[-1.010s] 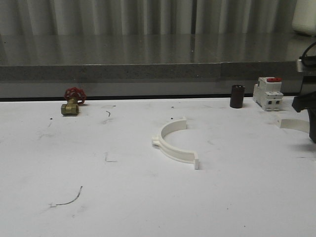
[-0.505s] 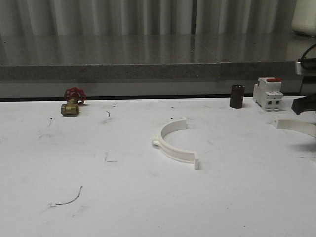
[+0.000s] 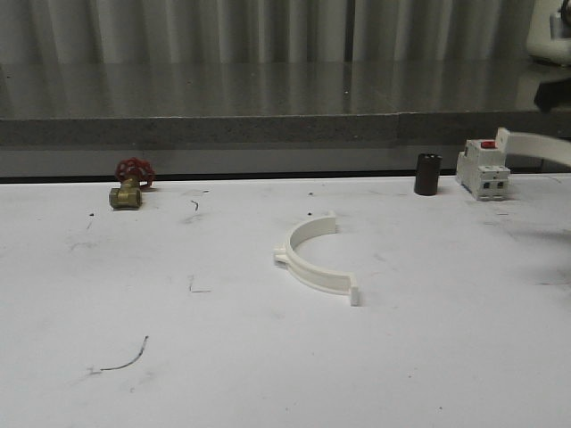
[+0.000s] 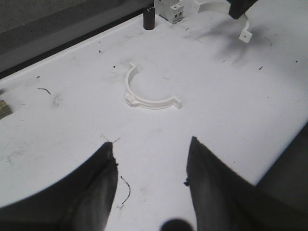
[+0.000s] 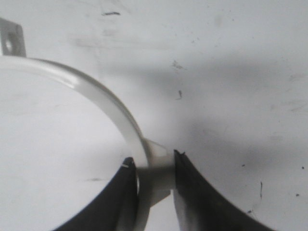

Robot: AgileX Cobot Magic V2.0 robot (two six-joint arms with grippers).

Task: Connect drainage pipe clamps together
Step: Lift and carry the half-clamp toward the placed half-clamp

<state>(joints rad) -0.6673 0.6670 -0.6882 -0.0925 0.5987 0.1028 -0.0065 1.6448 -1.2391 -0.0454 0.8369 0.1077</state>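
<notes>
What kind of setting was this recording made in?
Probably a lab or workshop test bench: a scuffed white table against a grey stone-like ledge, laid out with hardware samples such as a brass valve, a circuit breaker and pipe clamps.

Bright, flat light — soft shadows, grainy, blurred wrist foregrounds.

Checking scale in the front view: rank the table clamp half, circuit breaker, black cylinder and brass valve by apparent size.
1. Clamp half
2. Circuit breaker
3. Brass valve
4. Black cylinder
</notes>
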